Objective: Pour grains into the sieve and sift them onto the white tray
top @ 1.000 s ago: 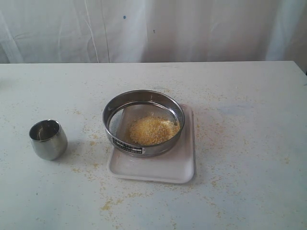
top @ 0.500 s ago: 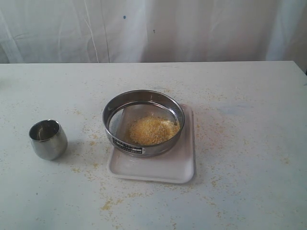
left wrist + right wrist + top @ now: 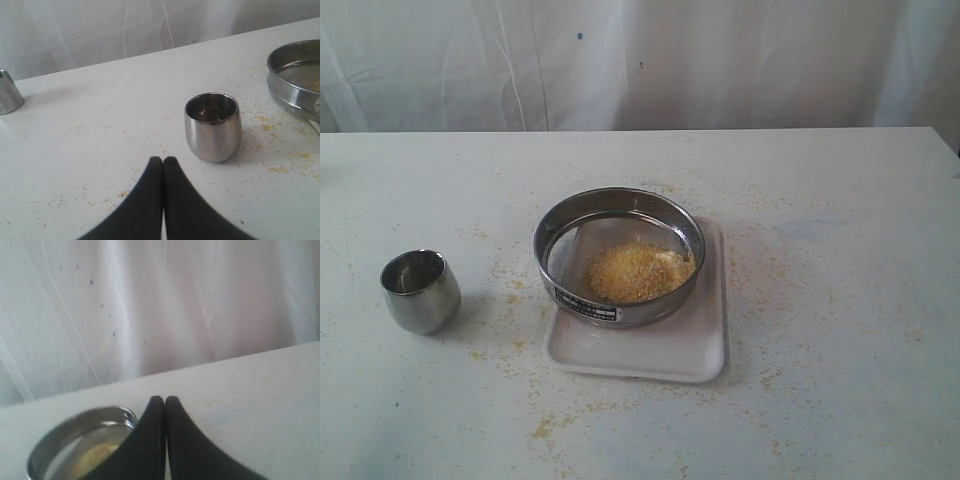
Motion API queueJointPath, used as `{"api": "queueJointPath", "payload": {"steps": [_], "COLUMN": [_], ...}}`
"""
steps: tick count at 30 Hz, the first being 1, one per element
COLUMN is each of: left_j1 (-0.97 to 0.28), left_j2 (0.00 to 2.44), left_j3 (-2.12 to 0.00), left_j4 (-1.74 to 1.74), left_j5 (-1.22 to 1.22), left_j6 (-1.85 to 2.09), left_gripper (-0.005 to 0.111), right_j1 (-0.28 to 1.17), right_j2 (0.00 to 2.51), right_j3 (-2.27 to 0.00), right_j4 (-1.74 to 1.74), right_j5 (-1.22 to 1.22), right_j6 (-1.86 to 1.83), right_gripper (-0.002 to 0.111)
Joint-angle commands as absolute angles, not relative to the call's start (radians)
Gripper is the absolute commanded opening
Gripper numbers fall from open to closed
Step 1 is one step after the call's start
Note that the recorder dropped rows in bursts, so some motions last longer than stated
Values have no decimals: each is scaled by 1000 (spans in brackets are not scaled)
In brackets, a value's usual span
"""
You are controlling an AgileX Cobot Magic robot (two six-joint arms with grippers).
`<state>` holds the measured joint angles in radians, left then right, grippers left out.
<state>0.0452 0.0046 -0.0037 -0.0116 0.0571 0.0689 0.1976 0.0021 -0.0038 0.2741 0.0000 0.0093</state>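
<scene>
The round steel sieve (image 3: 618, 255) rests on the white tray (image 3: 700, 345) near the table's middle, with a pile of yellowish grains (image 3: 638, 272) on its mesh. A small steel cup (image 3: 420, 290) stands upright to the left and looks empty. No gripper shows in the exterior view. In the left wrist view my left gripper (image 3: 163, 160) is shut on nothing, a short way from the cup (image 3: 213, 126), with the sieve's rim (image 3: 295, 70) beyond. My right gripper (image 3: 165, 400) is shut and empty, above the table beside the sieve (image 3: 80, 445).
Stray grains are scattered over the white table (image 3: 840, 280) around the tray and cup. A white curtain (image 3: 640, 60) hangs behind the table's back edge. A metal object (image 3: 7, 92) sits at the edge of the left wrist view.
</scene>
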Motion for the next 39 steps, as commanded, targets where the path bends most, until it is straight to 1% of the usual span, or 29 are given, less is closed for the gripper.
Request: {"api": "queueJointPath", "payload": {"steps": [1, 6, 8, 9, 11, 14, 17, 21, 23, 24, 26, 29, 30, 31, 36, 39], "left_j1": [49, 49, 49, 49, 49, 49, 49, 49, 49, 49, 49, 49, 49, 49, 49, 49], "left_j2": [0, 0, 0, 0, 0, 0, 0, 0, 0, 0, 0, 0, 0, 0, 0, 0], "left_j3": [0, 0, 0, 0, 0, 0, 0, 0, 0, 0, 0, 0, 0, 0, 0, 0], "left_j4": [-25, -25, -25, -25, -25, -25, -25, -25, -25, -25, -25, -25, -25, -25, -25, -25], "left_j5": [53, 53, 53, 53, 53, 53, 53, 53, 53, 53, 53, 53, 53, 53, 53, 53], "left_j6": [72, 72, 72, 72, 72, 72, 72, 72, 72, 72, 75, 75, 75, 75, 75, 75], "left_gripper": [0, 0, 0, 0, 0, 0, 0, 0, 0, 0, 0, 0, 0, 0, 0, 0], "right_j1": [200, 200, 200, 203, 216, 245, 291, 320, 322, 322, 322, 322, 322, 322, 322, 322], "right_j2": [0, 0, 0, 0, 0, 35, 184, 481, 628, 710, 873, 1107, 1188, 1264, 1583, 1734], "right_j3": [0, 0, 0, -14, -80, -241, -419, -636, -718, -755, -822, -939, -994, -1044, -1303, -1445], "right_j4": [291, 291, 291, 291, 291, 294, 322, 320, 323, 326, 324, 324, 324, 322, 311, 311], "right_j5": [-165, -300, -280, -222, 7, 271, 481, 708, 738, 738, 736, 716, 711, 711, 779, 822], "right_j6": [136, 314, 416, 487, 559, 384, 138, -39, -140, -183, -240, -285, -302, -310, -312, -312], "right_gripper": [0, 0, 0, 0, 0, 0, 0, 1, 7, 13, 27, 57, 63, 66, 66, 66]}}
